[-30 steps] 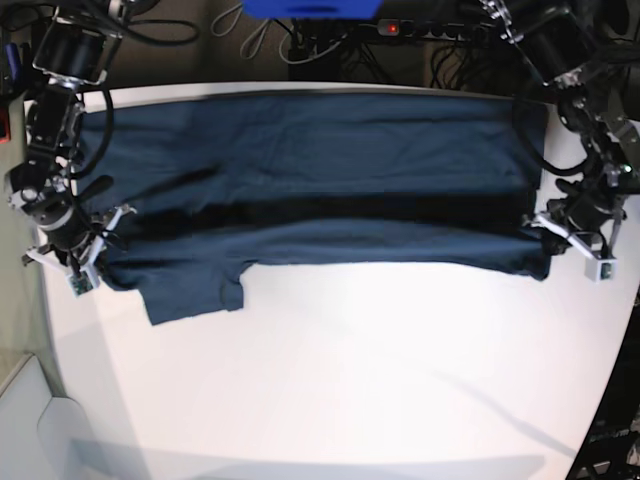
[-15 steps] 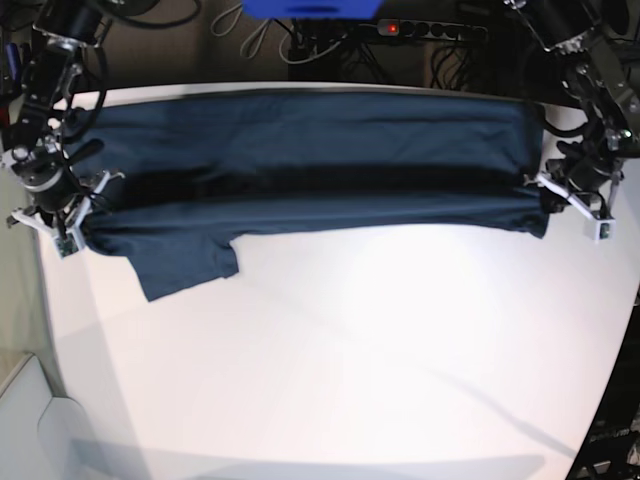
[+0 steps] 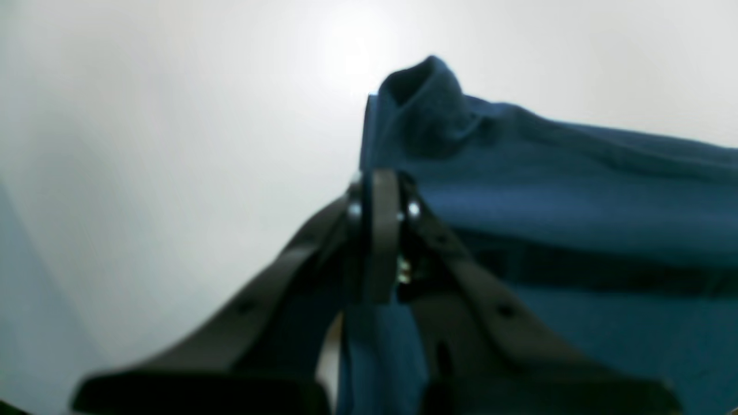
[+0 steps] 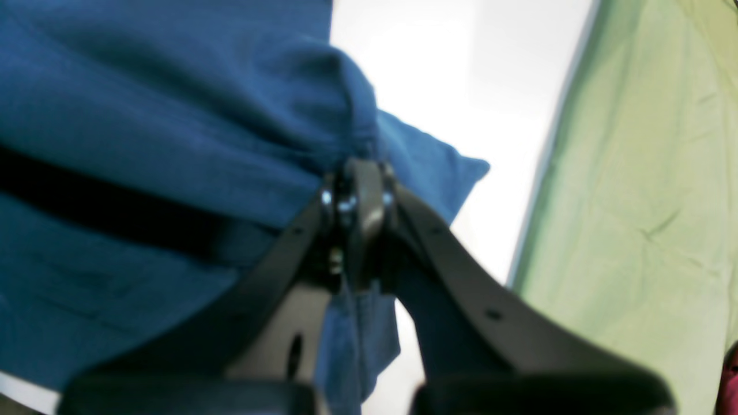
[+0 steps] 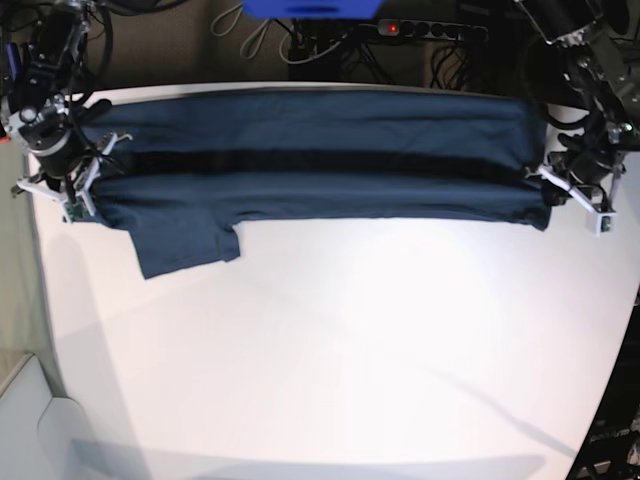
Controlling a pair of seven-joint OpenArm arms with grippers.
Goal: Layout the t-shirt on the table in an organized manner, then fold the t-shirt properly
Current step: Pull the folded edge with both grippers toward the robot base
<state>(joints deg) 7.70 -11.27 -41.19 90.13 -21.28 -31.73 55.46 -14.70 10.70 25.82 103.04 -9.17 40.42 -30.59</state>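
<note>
The navy t-shirt (image 5: 320,150) lies stretched in a long band across the far side of the white table (image 5: 330,350), its near edge lifted and folded towards the back. One sleeve (image 5: 185,240) hangs out at the lower left. My left gripper (image 5: 545,193), on the base view's right, is shut on the shirt's right corner; the left wrist view shows its jaws (image 3: 377,230) pinched on blue cloth (image 3: 576,190). My right gripper (image 5: 85,190), on the base view's left, is shut on the left corner; the right wrist view shows it (image 4: 354,213) clamped on bunched cloth (image 4: 144,115).
A power strip (image 5: 430,30) and cables lie behind the table's far edge, beside a blue object (image 5: 310,8). A green surface (image 4: 651,202) lies beyond the table's edge by my right gripper. The curved table rim runs close to both arms.
Both grippers have carried the shirt's near edge towards the back of the table. The band of cloth is narrower and the sleeve has been drawn up with it.
</note>
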